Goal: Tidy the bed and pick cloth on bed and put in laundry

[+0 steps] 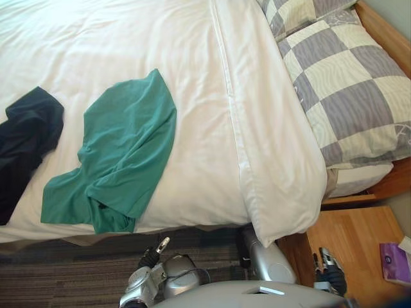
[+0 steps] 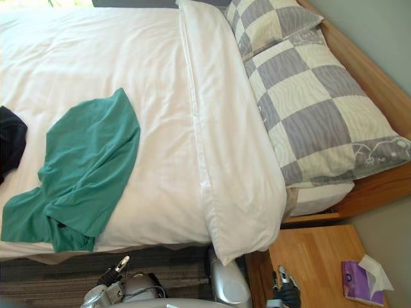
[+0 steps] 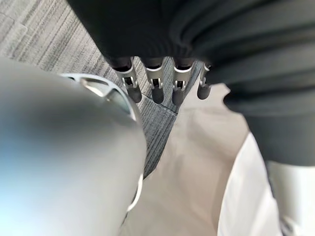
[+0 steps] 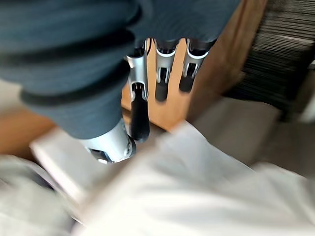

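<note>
A green cloth [image 1: 119,157] lies crumpled on the white bed [image 1: 128,45] near its front edge, one corner hanging over the side. A dark navy cloth [image 1: 26,138] lies to its left at the view's edge. My left hand [image 1: 153,256] hangs low in front of the bed, below the green cloth and apart from it. In the left wrist view its fingers [image 3: 157,83] are straight over grey carpet and hold nothing. My right hand [image 1: 331,273] hangs over the wooden nightstand [image 1: 359,240], its fingers [image 4: 162,78] relaxed and empty.
A folded-back strip of white duvet [image 1: 270,128] runs down the bed beside two grey-and-cream checked pillows [image 1: 350,90]. A purple tissue pack [image 2: 359,279] sits on the nightstand. The wooden headboard [image 2: 359,70] lines the right side. Grey carpet [image 1: 64,276] lies before the bed.
</note>
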Motion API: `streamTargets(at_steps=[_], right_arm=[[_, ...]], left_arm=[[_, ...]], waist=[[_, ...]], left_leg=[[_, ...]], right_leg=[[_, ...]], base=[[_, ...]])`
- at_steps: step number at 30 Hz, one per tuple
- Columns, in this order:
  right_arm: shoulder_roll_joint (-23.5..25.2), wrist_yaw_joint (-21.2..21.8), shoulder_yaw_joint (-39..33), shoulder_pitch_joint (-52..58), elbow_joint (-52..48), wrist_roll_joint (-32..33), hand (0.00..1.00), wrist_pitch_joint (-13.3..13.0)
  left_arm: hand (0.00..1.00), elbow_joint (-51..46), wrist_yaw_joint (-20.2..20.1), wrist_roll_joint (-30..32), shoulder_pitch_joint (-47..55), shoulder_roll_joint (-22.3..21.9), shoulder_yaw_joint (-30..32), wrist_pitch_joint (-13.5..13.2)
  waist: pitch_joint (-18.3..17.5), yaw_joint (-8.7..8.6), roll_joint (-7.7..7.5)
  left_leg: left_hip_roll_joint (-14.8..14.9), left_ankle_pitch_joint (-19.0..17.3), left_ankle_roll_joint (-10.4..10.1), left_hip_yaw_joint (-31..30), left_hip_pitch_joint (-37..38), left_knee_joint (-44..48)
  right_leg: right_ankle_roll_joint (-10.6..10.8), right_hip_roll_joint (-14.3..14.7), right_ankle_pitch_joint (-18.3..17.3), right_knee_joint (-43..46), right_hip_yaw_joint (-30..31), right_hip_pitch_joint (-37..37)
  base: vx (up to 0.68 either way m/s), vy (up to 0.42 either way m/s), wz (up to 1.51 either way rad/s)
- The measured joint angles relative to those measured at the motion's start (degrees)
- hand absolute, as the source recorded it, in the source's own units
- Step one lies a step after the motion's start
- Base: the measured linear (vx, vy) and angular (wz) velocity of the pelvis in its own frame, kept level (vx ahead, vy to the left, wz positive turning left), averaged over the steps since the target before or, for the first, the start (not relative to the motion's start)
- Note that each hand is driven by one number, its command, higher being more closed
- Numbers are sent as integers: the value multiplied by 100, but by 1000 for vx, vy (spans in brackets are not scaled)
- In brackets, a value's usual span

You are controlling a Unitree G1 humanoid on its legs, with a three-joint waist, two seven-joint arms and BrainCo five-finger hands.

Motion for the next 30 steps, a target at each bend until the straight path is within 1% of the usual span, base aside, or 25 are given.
streamTargets(at_steps=[1, 2, 4, 5, 7, 8, 11, 12, 15, 16, 19, 20, 21, 22, 23, 24, 25, 26, 27, 28, 29, 30], right_arm=[[-21, -118, 200, -30, 1, -307, 0, 19], [-22, -174, 274, -41, 4, -456, 0, 31], [-34, -245, 364, -72, 17, -891, 0, 70], [-27, -317, 403, -124, 87, -1126, 0, 70], [-57, -390, 417, -165, 234, -1317, 0, 61], [-60, -442, 417, -187, 324, -1378, 0, 49], [-145, -469, 422, -223, 509, -1594, 0, 20], [-197, -478, 423, -228, 607, -1646, 0, 18], [-283, -475, 417, -228, 816, -1807, 0, 16], [-479, -408, 350, -179, 902, -2037, 0, 14], [-479, -408, 350, -179, 901, -2037, 0, 14], [-479, -408, 351, -179, 901, -2037, 0, 14], [-479, -408, 352, -179, 902, -2042, 0, 14], [-478, -414, 356, -188, 902, -2083, 0, 15], [-481, -431, 360, -222, 893, -2288, 0, 18], [-481, -441, 362, -227, 884, -2376, 0, 21], [-483, -461, 364, -235, 867, -2523, 0, 37], [-489, -480, 364, -242, 827, -2713, 0, 74], [-501, -498, 368, -286, 802, -2959, 0, 113], [-508, -543, 370, -317, 800, -3192, 0, 159], [-520, -565, 373, -327, 801, -3299, 0, 184], [-558, -626, 408, -358, 809, -3511, 0, 204]], left_arm=[[0, -11, -2, -13, 29, 9, -23, 57], [0, -29, -18, -25, 43, 15, -42, 81], [0, -44, -64, -56, 98, 18, -95, 134], [0, -43, -171, -58, 120, 3, -149, 150], [0, -44, -259, -53, 91, -136, -158, 148], [0, -38, -395, 10, 87, -190, -155, 183], [0, -29, -447, 234, 80, -221, -148, 253], [0, -7, -447, 299, 80, -237, -144, 257], [0, 5, -448, 344, 82, -268, -112, 290], [0, 4, -657, 461, 87, -477, -34, 419], [0, 4, -657, 461, 87, -477, -34, 419], [0, 4, -658, 461, 84, -473, -34, 419], [0, 4, -657, 461, 75, -468, -34, 415], [0, 4, -655, 459, 49, -452, -28, 398], [0, 16, -647, 454, 13, -430, 34, 362], [0, 13, -646, 453, 6, -427, 71, 334], [0, 17, -638, 449, -10, -420, 124, 256], [0, 16, -631, 442, -28, -420, 184, 162], [0, 14, -620, 438, -66, -403, 249, 18], [0, 21, -596, 430, -99, -380, 322, -113], [0, 22, -569, 423, -113, -380, 348, -178], [0, 42, -558, 415, -164, -390, 402, -310]], waist=[[-2, 24, -1], [-11, 52, -5], [-50, 104, 11], [-69, 101, 29], [-122, 117, 10], [-185, 93, 22], [-254, 83, 0], [-271, 93, 4], [-305, 113, 27], [-333, 123, 290], [-333, 123, 290], [-325, 123, 274], [-297, 124, 227], [-295, 125, 237], [-246, 126, 181], [-237, 129, 166], [-239, 141, 156], [-218, 149, 116], [-176, 194, 70], [-129, 243, 2], [-114, 265, -21], [-102, 295, -43]], left_leg=[[-44, 89, -44, 154, 173, -204], [-74, 116, -74, 223, 250, -296], [-127, 207, -153, 399, 452, -556], [-198, 324, -199, 490, 642, -831], [-387, 574, -256, 617, 923, -1357], [-531, 810, -288, 611, 1121, -1781], [-750, 1220, -281, 603, 1404, -2353], [-807, 1382, -267, 606, 1485, -2538], [-927, 1696, -229, 605, 1592, -2883], [-987, 1683, -283, 787, 1777, -3465], [-985, 1683, -283, 787, 1777, -3469], [-986, 1683, -283, 790, 1776, -3466], [-988, 1683, -284, 795, 1776, -3456], [-987, 1683, -284, 804, 1773, -3439], [-980, 1682, -285, 806, 1754, -3415], [-974, 1682, -285, 801, 1736, -3400], [-963, 1668, -288, 765, 1669, -3346], [-948, 1642, -284, 726, 1581, -3262], [-944, 1627, -267, 588, 1474, -3089], [-926, 1632, -245, 339, 1309, -2831], [-907, 1626, -212, 188, 1223, -2694], [-875, 1622, -181, -75, 1087, -2482]], right_leg=[[-134, -212, -115, 35, -318, -20], [-157, -326, -136, 52, -481, -7], [-151, -453, -142, 39, -681, 39], [-159, -453, -128, -13, -695, 114], [-166, -469, -100, -132, -709, 242], [-164, -501, -99, -261, -778, 383], [-130, -544, -55, -511, -816, 614], [-114, -546, 6, -670, -827, 719], [-74, -550, 180, -1084, -842, 912], [-119, -439, 301, -1247, -860, 931], [-126, -436, 285, -1233, -861, 923], [-127, -436, 277, -1210, -858, 909], [-127, -436, 274, -1194, -853, 897], [-127, -439, 268, -1162, -845, 876], [-127, -440, 255, -1144, -843, 851], [-130, -439, 253, -1141, -844, 834], [-131, -438, 249, -1134, -844, 788], [-131, -438, 249, -1135, -838, 732], [-130, -436, 248, -1143, -802, 670], [-119, -447, 253, -1177, -769, 631], [-115, -448, 265, -1208, -762, 629], [-92, -445, 306, -1289, -761, 641]], base=[[169, -68, -26], [179, -68, -30], [139, -57, -31], [213, -89, -27], [162, -70, -13], [96, -52, 5], [89, -34, 11], [37, -2, 9], [-1, 12, 7], [0, 0, 0], [0, 0, 0], [0, 0, 0], [12, 8, -3], [11, 9, -5], [3, 4, -4], [0, 0, 0], [0, 0, 0], [0, 0, 0], [0, 0, 0], [-2, -36, -5], [-18, -50, -5], [-14, -41, 0]])
